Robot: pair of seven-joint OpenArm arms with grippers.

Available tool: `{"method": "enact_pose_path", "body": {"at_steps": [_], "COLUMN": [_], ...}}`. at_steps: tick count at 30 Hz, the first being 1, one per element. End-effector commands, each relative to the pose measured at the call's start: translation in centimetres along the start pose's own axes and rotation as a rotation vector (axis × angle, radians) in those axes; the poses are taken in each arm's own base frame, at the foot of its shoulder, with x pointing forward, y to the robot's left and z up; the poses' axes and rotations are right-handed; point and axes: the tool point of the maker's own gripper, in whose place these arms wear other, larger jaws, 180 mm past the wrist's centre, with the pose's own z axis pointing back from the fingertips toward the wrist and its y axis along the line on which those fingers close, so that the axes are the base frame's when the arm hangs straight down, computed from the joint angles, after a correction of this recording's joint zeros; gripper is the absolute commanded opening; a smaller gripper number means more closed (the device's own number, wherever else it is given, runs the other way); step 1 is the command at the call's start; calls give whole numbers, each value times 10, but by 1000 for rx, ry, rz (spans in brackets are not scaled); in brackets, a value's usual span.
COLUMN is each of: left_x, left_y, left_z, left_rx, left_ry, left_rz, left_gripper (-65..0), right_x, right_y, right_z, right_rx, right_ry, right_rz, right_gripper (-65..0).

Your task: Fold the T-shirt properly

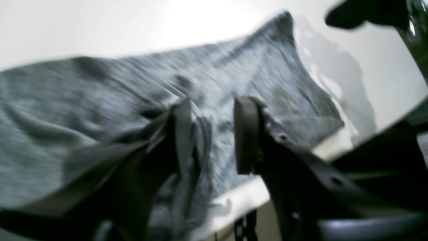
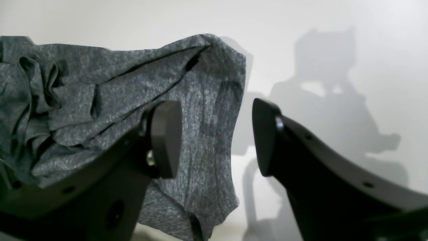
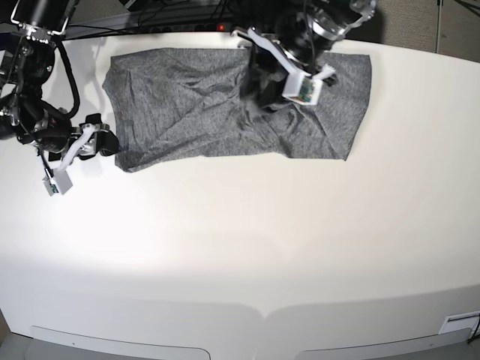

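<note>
The heather-grey T-shirt (image 3: 187,112) lies spread and wrinkled along the far part of the white table (image 3: 247,247). My left gripper (image 3: 261,88) hovers high over the shirt's middle top. In the blurred left wrist view, that gripper (image 1: 214,134) has its jaws apart, with the T-shirt (image 1: 83,100) beneath and a raised fold of cloth showing beside one finger (image 1: 182,134). My right gripper (image 3: 105,142) sits at the shirt's near corner on the base view's left. Seen from the right wrist, this gripper (image 2: 217,137) is wide open and empty, and the T-shirt (image 2: 100,93) edge lies just beyond its fingertips.
Dark cables and equipment (image 3: 187,15) run behind the table's far edge. The table edge (image 1: 334,150) lies close beside the shirt in the left wrist view. The right arm (image 3: 30,82) stands at the table's far corner on the base view's left. White tabletop stretches in front of the shirt.
</note>
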Motion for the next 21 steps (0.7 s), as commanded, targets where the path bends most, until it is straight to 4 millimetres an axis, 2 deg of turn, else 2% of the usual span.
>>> {"method": "enact_pose_path", "body": {"at_steps": [1, 4, 7, 9, 11, 16, 18, 21], "left_x": [6, 6, 19, 25, 31, 44, 46, 44], "left_y": [-13, -21, -9, 7, 32, 97, 114, 128], "left_z": [-2, -9, -14, -14, -12, 7, 13, 19], "left_rx": [-46, -78, -57, -18, 55, 246, 305, 356], "left_ry": [-30, -31, -59, -66, -73, -100, -89, -69], "left_rz": [7, -5, -27, -39, -40, -61, -108, -164], "left_gripper": [-415, -415, -415, -415, -415, -415, -415, -415], "right_x": [15, 15, 15, 15, 15, 15, 15, 15], "right_y": [-2, -2, -2, -2, -2, -2, -2, -2], "right_z": [6, 7, 7, 6, 7, 7, 7, 7], "right_rx": [-2, -2, -2, -2, -2, -2, -2, -2], "right_ry": [-46, -44, -43, -43, -43, -43, -44, -44], "right_rz": [27, 27, 27, 27, 27, 27, 27, 27], "right_gripper": [-312, -312, -312, -312, -312, -312, -312, -312]}}
